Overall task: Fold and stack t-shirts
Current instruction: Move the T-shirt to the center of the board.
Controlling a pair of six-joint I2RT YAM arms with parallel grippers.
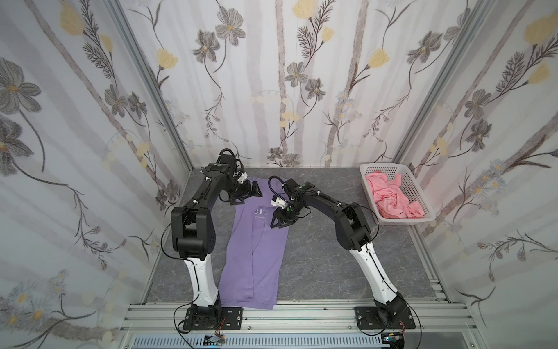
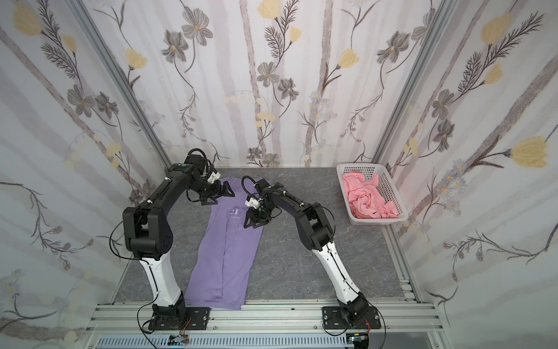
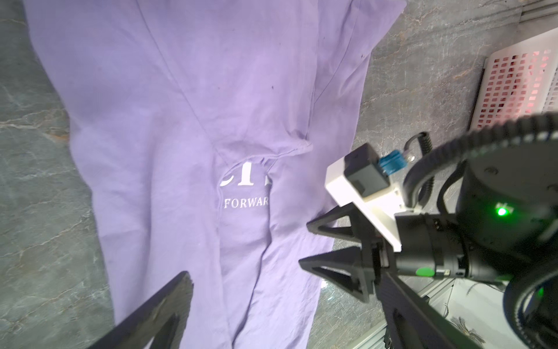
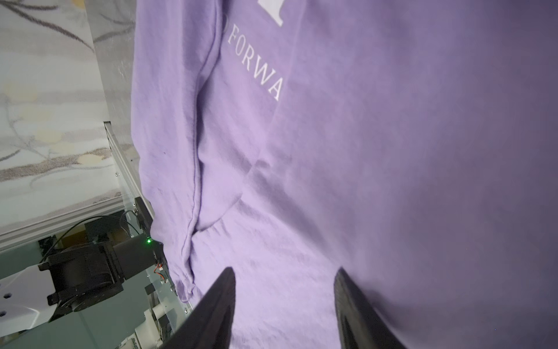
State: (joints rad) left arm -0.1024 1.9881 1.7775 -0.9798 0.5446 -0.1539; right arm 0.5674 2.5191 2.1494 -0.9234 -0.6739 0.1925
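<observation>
In both top views the lavender t-shirt [image 1: 256,256] lay lengthwise down the left half of the grey bench [image 1: 326,266]. Its sides were folded in to a narrow strip, and its near end reached the metal rail [image 1: 302,308] at the front. The pink garment [image 1: 389,196] sat crumpled in the white basket [image 1: 401,223] at the far right corner, well apart from the shirt. The left hand [image 1: 246,195] was over the shirt's far left corner with its jaws spread wide and nothing in them. The right hand [image 1: 280,225] was at the shirt's right edge, just beside the white lettering [image 1: 260,213]. Its jaws were partly apart and also held nothing.

From the left wrist, the shirt filled most of the view, with one flap folded across the print so that only "FORWAR" could be read. The right hand's two black fingers [image 3: 332,266] stood apart over the cloth's edge — whether they touched it I cannot tell. The basket showed beyond.

From the right wrist, purple cloth lay close beneath the two separated fingers, nothing pinched between them. A long fold seam ran beside the lettering.
</observation>
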